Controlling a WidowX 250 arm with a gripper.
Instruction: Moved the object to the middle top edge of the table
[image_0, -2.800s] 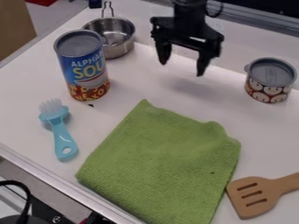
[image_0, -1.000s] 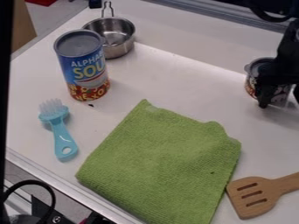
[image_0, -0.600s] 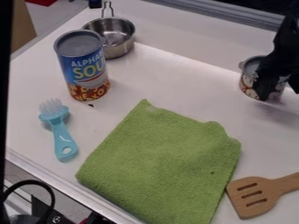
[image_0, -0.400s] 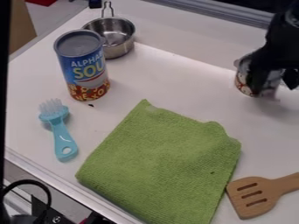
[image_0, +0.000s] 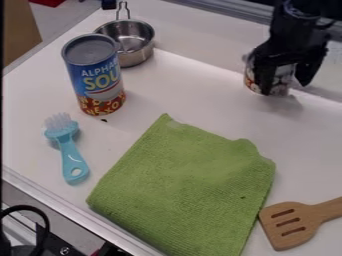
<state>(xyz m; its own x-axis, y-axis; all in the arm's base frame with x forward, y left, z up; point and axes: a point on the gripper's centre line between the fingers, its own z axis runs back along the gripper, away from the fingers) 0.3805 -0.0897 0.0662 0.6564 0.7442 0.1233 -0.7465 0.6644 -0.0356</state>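
At the upper right of the camera view, the black gripper (image_0: 286, 82) is low over the work surface and shut on the small patterned can (image_0: 284, 76). One finger crosses the can's front, and the other is at its right side. The can stands upright with its red and white pattern partly showing, and the gripper hides most of its top. Whether its base touches the white table (image_0: 180, 85) cannot be told.
A tall soup can (image_0: 97, 80) stands at the upper left, a metal pot (image_0: 137, 45) behind it. A blue brush (image_0: 68, 150) lies at left, a green cloth (image_0: 187, 190) lower centre, a wooden spatula (image_0: 290, 220) lower right.
From its place above the table's back middle, the gripper went right to the small can. Since then, gripper and can have moved together left and toward the back edge.
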